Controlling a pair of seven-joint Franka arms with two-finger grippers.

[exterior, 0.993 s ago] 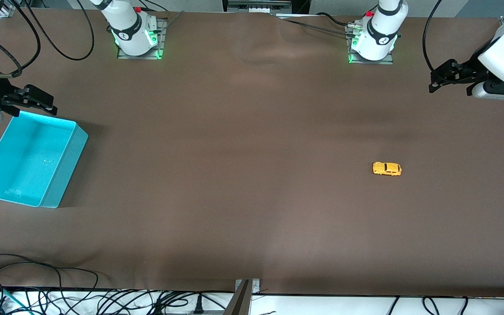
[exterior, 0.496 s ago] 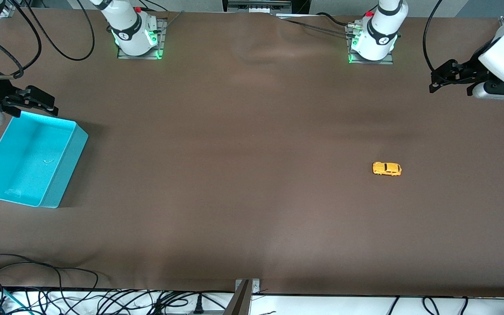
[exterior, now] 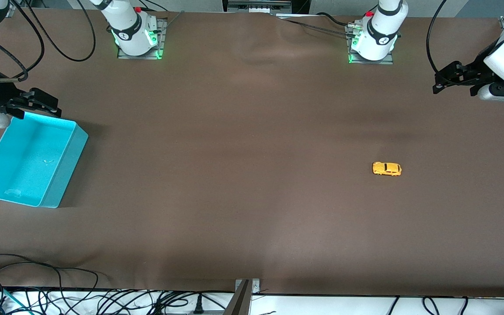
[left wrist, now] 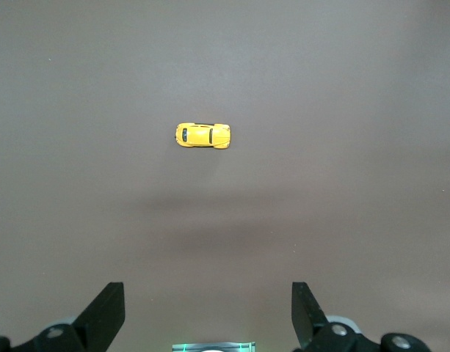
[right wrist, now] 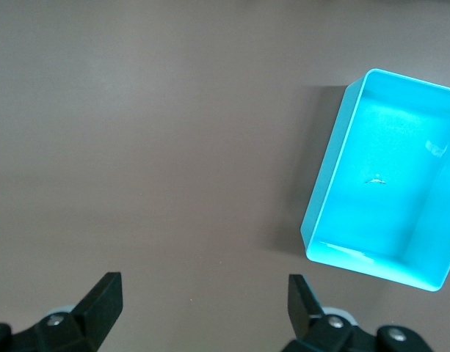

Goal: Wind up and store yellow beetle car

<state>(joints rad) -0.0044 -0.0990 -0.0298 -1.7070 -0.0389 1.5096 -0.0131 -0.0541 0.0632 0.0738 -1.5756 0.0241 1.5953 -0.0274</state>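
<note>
Left gripper (exterior: 446, 83): shifted slightly toward its table end – fingers spread, nothing held.
Right gripper (exterior: 37, 103): spread wide, empty, high above the table.
Yellow beetle car (exterior: 386, 169): unmoved, well apart from both grippers – winding not begun.

One yellow beetle car (exterior: 386, 169), one turquoise bin (exterior: 66, 164), two arms.

Yellow beetle car (exterior: 386, 169), turquoise bin (exterior: 66, 162), plain brown table (exterior: 243, 175).
</note>
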